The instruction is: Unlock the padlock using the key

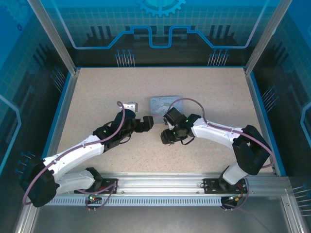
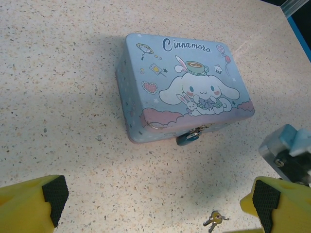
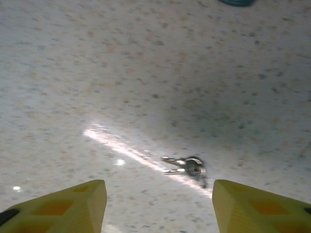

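Speckled beige worktop (image 2: 58,97) is carrying a rounded pale-blue tin box (image 2: 184,87), with the small dark padlock (image 2: 187,138) hanging at its front clasp. The thin shiny key (image 3: 187,166) is lying flat just ahead of the right tool (image 3: 158,204), which is standing spread and gripping nothing. The left tool (image 2: 159,196) is gaping wide, empty.

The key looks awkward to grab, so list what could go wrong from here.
1. The key lies flat on the table, just ahead of the right gripper, whose jaws are open. Closing could skid it away instead of pinching it.
2. The padlock hangs at the front clasp of the tin box, and the left gripper is open and holds nothing. Pushing a key in may shove the box.
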`<move>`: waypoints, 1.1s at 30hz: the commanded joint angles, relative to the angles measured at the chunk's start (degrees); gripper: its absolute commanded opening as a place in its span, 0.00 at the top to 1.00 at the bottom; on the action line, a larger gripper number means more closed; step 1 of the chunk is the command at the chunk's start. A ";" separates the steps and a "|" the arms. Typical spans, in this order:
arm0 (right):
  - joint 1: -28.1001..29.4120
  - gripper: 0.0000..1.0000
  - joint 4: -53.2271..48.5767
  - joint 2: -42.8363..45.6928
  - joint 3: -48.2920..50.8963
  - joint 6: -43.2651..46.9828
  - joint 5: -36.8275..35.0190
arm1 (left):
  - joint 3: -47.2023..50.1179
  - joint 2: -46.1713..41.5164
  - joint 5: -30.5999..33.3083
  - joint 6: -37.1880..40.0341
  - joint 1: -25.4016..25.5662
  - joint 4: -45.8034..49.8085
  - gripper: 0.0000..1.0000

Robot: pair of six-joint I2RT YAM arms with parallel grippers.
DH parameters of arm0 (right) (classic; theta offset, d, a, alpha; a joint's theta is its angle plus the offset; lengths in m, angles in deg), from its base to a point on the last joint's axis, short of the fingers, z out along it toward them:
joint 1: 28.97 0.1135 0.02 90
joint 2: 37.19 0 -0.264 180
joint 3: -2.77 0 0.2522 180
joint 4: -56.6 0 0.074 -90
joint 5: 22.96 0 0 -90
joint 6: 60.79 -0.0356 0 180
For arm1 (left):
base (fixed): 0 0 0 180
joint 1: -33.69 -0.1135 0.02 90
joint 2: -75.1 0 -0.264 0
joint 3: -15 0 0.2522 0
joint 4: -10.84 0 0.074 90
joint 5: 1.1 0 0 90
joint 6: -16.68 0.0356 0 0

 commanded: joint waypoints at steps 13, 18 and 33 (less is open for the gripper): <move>0.14 0.50 -1.15 -7.36 0.18 5.19 -1.46 | -0.03 -0.22 -0.98 -1.96 -0.37 0.54 0.01; 2.09 0.56 -0.67 -7.87 0.77 4.84 -1.09 | -0.12 -0.15 -1.08 -2.05 -0.37 0.49 0.01; 3.93 0.62 0.66 -8.75 2.63 3.42 -1.83 | -0.14 0.45 -1.25 -2.50 -0.36 -0.10 0.01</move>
